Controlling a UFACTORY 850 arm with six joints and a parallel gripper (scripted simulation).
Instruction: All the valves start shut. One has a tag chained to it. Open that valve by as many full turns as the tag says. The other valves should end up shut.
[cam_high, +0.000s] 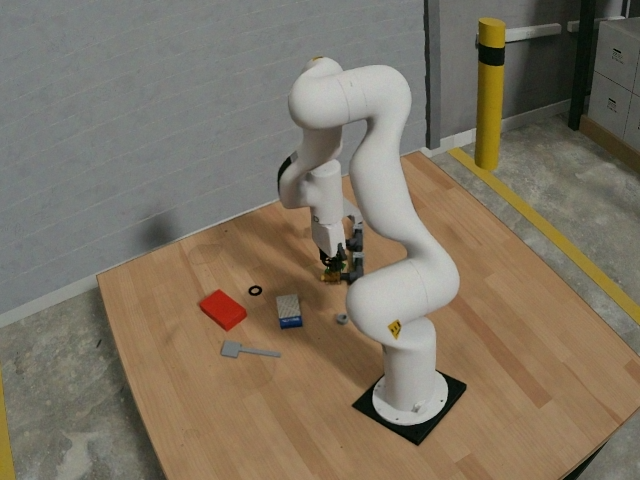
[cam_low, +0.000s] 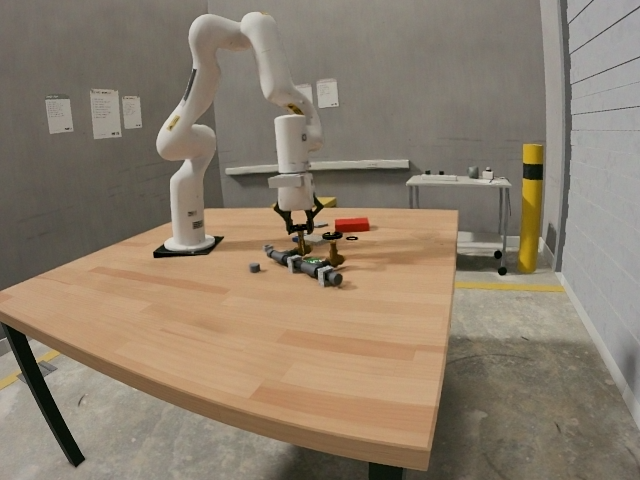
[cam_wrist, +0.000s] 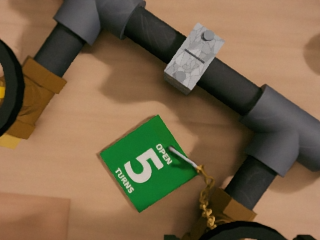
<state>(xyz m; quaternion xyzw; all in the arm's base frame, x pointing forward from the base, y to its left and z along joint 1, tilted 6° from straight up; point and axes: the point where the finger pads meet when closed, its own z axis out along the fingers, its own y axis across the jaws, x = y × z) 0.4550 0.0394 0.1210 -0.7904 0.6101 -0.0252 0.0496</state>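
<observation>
A grey pipe manifold (cam_wrist: 200, 65) lies on the wooden table with two brass valves branching off it. A green tag (cam_wrist: 146, 165) reading "OPEN 5 TURNS" is chained to the valve at the bottom of the wrist view (cam_wrist: 220, 207); its black handwheel (cam_wrist: 235, 231) is cut off by the frame edge. The other valve (cam_wrist: 30, 95) is at the left, with its handwheel (cam_wrist: 7, 90) partly out of frame. My gripper (cam_low: 299, 228) points straight down and is shut on the tagged valve's handwheel. It also shows in the top view (cam_high: 334, 260). The other handwheel (cam_low: 331, 235) stands free beside it.
A red block (cam_high: 222, 308), a black ring (cam_high: 254, 290), a grey and blue block (cam_high: 288, 311), a flat grey paddle tool (cam_high: 248, 350) and a small grey cylinder (cam_high: 341, 318) lie on the table near the manifold. The arm's base (cam_high: 410, 397) stands close by.
</observation>
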